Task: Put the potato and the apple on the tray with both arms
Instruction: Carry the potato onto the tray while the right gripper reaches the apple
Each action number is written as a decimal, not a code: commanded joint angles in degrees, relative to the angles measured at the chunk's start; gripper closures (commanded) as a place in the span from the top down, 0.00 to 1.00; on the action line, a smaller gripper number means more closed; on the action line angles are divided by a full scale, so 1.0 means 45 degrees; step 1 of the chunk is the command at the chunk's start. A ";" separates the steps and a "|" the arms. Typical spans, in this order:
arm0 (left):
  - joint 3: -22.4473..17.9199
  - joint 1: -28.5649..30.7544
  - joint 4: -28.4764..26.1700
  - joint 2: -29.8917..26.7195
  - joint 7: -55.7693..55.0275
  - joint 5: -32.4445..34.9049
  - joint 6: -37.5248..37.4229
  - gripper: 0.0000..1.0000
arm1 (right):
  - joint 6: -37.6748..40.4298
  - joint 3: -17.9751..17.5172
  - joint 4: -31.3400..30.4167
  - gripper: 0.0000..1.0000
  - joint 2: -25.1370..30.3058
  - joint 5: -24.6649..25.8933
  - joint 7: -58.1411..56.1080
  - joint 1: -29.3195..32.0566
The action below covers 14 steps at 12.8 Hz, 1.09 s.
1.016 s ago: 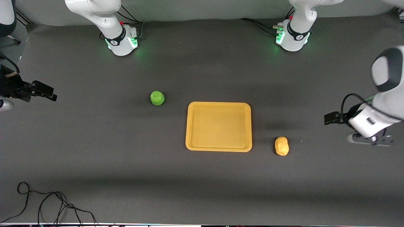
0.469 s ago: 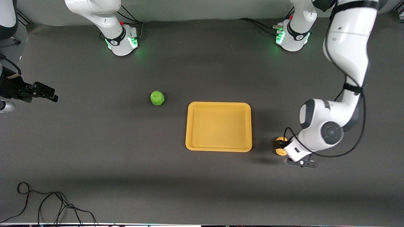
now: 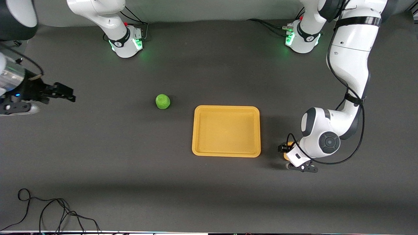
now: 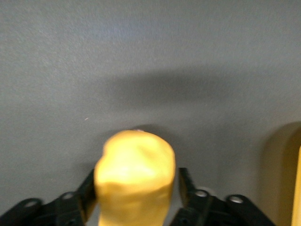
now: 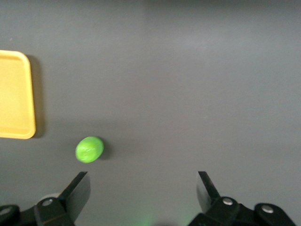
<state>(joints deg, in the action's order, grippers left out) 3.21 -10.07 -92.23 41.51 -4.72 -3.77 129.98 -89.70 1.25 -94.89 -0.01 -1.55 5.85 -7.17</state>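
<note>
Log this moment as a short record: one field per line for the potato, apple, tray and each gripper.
potato: on the table beside the tray, toward the left arm's end, between the left gripper's fingers
apple: on the table toward the right arm's end, apart from the tray, untouched
tray: mid-table, nothing in it
left gripper: down at the potato, a finger at each side of it
right gripper: open, over the right arm's end of the table, well short of the apple
task state: neither item on the tray yet
</note>
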 commanded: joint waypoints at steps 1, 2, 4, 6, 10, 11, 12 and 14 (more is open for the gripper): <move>-0.0147 -0.0923 0.0861 -0.0356 -0.2513 -0.0041 -0.0523 0.36 | -0.0456 0.0093 -0.1294 1.00 0.0997 -0.0143 0.3024 -0.2304; -0.0147 -0.1198 0.1485 -0.0357 -0.3124 -0.0021 -0.1222 0.33 | -0.0671 0.0093 -0.1625 1.00 0.1133 -0.0143 0.4196 -0.3164; -0.0108 -0.1666 0.2309 -0.0357 -0.3907 -0.0118 -0.2357 0.30 | -0.1625 0.0113 -0.2832 1.00 0.1698 -0.0124 0.6308 -0.4903; -0.0088 -0.2776 0.2429 -0.0357 -0.5369 -0.0099 -0.2459 0.31 | -0.2214 0.0113 -0.4335 1.00 0.2788 -0.0124 0.6629 -0.5554; -0.0069 -0.4206 0.1688 -0.0162 -0.6488 -0.0099 -0.2481 0.43 | -0.3406 0.0113 -0.7581 1.00 0.5233 -0.0104 0.6357 -0.5653; -0.0069 -0.4208 0.1667 -0.0104 -0.6490 -0.0099 -0.2479 0.47 | -0.3485 0.0094 -0.7701 1.00 0.5236 -0.0027 0.6279 -0.5653; -0.0088 -0.4131 0.1648 -0.0103 -0.6451 -0.0099 -0.2517 0.47 | -0.3795 0.0113 -0.7896 1.00 0.5101 0.0032 0.6278 -0.5653; -0.0108 -0.4188 0.1454 -0.0026 -0.6509 0.0037 -0.2460 0.68 | -0.5390 0.0113 -0.9120 1.00 0.4983 0.0052 0.6278 -0.5653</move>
<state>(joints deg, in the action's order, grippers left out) 3.42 -28.77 -84.32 42.01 -33.45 -3.83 118.74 -107.43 1.47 -130.56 22.42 -1.69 35.12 -32.45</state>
